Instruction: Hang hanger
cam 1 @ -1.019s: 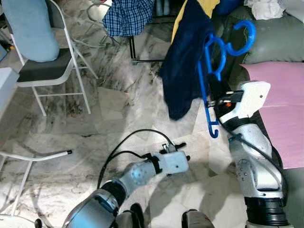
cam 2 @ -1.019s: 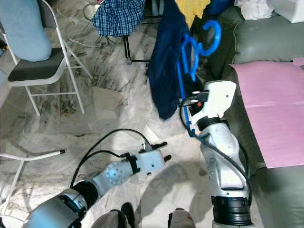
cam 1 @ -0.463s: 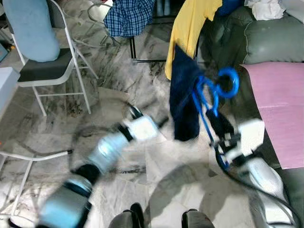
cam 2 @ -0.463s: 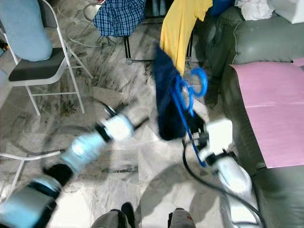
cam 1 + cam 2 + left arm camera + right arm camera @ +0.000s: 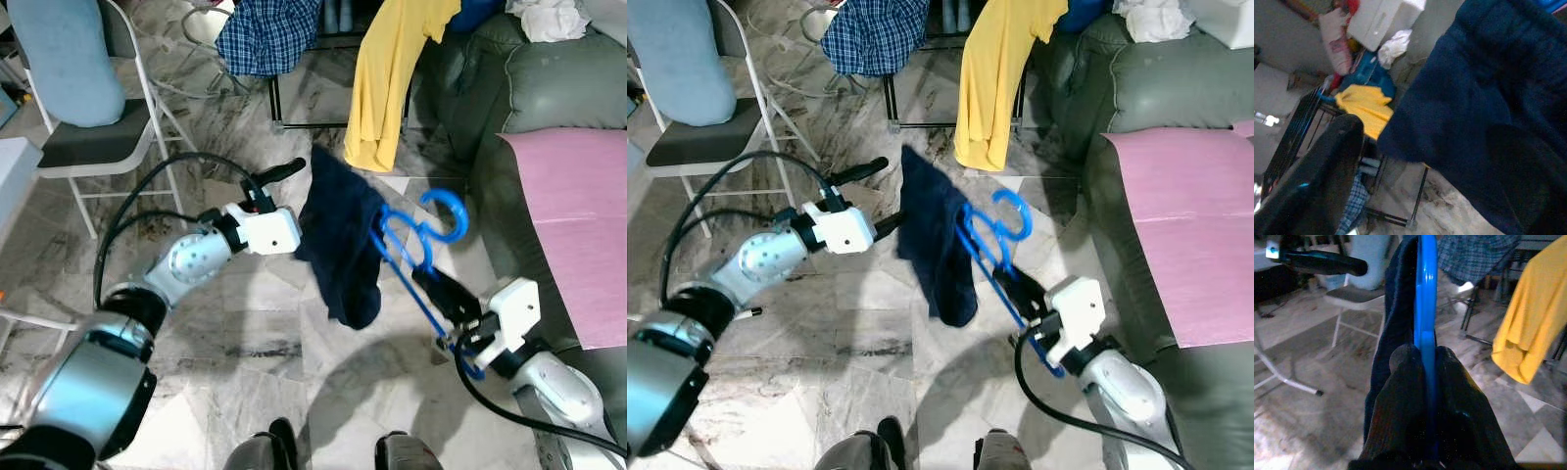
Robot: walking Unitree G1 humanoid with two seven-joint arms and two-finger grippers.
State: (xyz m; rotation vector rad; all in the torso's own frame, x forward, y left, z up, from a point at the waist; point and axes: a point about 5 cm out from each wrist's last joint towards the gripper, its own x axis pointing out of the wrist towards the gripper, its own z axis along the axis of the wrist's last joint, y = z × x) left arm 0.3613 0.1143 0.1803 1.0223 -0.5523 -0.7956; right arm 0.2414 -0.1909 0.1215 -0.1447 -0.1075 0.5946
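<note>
Left arm reaches toward frame centre, its pincer [image 5: 290, 201] spread wide; right pincer [image 5: 443, 297], lower right, is clamped tight.

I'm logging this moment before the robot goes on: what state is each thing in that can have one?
Blue hanger: held tilted, not hung, carrying cloth.
Navy garment: draped on the hanger, dangling.
Right gripper: jaws shut on the hanger.
Left gripper: jaws open around the garment's edge.
Yellow shirt: hanging from the rack.
Plaid shirt: hanging on the rack.
Folding chair: unfolded, upright.
</note>
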